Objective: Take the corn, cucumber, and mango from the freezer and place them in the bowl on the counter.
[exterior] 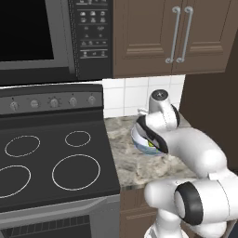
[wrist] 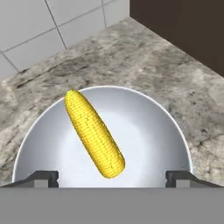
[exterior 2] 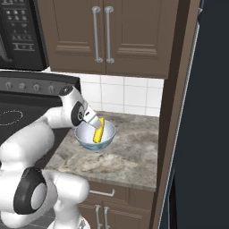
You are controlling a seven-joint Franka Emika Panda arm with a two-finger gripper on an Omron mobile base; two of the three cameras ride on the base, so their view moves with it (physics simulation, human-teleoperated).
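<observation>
Grey-brown marbled stone forms the counter, a slab over brown wooden cabinets, with a black glass stovetop along its left edge and white wall tiles along its back edge. A tall dark freezer stands past the counter's right edge. The white robot arm reaches over the counter's back left corner.

A round, glossy, pale bowl sits there, near the stovetop edge. The gripper hangs directly above the bowl, pointing down into it, its two dark fingertips spread wide, one at each side of the bowl's near rim, gripping nothing.

The corn, a yellow cob, lies inside the bowl, just below and between the open fingers, apart from both. Its long axis runs diagonally across the bowl in the hand view, one end propped against the bowl's wall. Corn looks delivered; cucumber and mango presumably remain in the freezer, to the arm's right.
</observation>
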